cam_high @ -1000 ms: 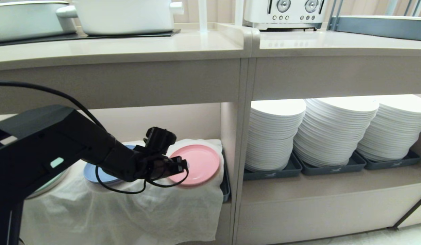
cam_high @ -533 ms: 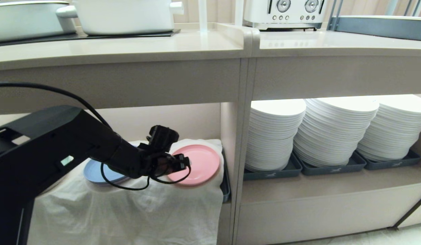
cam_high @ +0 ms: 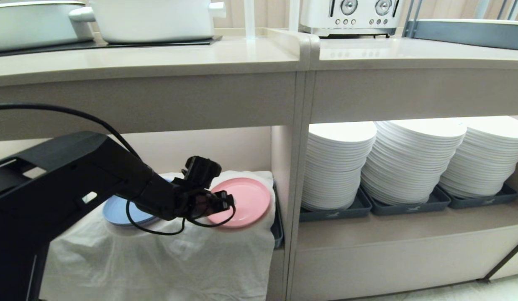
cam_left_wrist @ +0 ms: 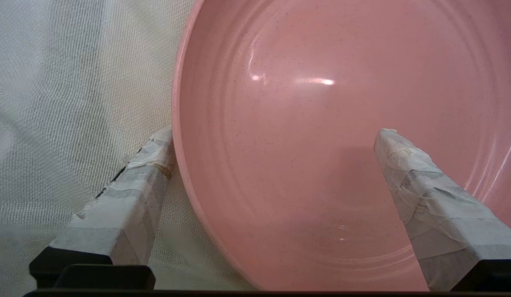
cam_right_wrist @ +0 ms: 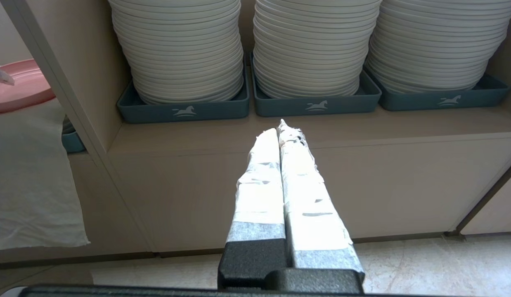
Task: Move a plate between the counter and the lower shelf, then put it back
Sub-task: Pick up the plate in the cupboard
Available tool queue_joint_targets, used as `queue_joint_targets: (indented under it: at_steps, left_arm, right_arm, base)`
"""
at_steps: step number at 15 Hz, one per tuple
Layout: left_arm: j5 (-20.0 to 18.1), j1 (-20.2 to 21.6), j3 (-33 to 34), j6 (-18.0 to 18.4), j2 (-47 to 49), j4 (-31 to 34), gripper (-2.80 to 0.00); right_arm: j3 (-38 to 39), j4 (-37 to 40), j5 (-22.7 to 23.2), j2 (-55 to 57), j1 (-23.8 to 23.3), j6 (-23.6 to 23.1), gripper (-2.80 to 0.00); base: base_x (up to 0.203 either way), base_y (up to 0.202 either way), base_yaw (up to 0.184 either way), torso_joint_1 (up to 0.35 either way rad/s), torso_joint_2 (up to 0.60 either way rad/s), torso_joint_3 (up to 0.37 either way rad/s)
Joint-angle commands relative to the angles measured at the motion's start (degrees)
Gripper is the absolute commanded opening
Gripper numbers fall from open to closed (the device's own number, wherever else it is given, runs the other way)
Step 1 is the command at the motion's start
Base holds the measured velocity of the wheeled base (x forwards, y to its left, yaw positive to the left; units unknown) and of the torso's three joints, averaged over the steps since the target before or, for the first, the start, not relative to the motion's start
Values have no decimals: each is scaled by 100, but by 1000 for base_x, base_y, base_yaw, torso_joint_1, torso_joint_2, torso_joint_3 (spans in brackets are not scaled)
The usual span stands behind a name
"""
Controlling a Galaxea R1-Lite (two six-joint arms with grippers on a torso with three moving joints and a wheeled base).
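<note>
Pink plate (cam_high: 242, 202) lying flat on the white cloth (cam_high: 167, 259) of the lower shelf (cam_high: 225, 146), centre of the head view. Left tool (cam_left_wrist: 276, 136) spread wide, straddling the plate's near-left rim. Right tool (cam_right_wrist: 282, 132) closed, parked well apart.

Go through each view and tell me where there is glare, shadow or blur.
Head view: lit recesses glow bright, the stacked white plates nearly washed out; left arm dark in front. Left wrist view: two glare spots on the pink plate, a soft shadow under one taped finger of the open left pincer; cloth blurred. Right wrist view: unevenly lit, sharp; shut right pincer.
</note>
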Motion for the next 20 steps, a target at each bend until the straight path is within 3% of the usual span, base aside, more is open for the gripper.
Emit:
queue_joint_targets:
  at_steps: [1,6,7,20]
  left_arm:
    - [7,1,-28,-19,40,-11,0]
    - [112,-1,-28,-19,58,-20,0]
    - [113,0,-28,-27,58,-20,-280]
    - [244,8,-87,-19,65,-13,-280]
  right_arm:
    - [0,-2,0,0,2,-1,-280]
    - [0,-2,0,0,2,-1,-280]
    - [0,6,0,0,2,-1,-280]
    - [0,-1,0,0,0,-1,-280]
  base:
    - [0,0,0,0,0,0]
    - [0,0,0,0,0,0]
    - [0,0,0,0,0,0]
    - [0,0,0,0,0,0]
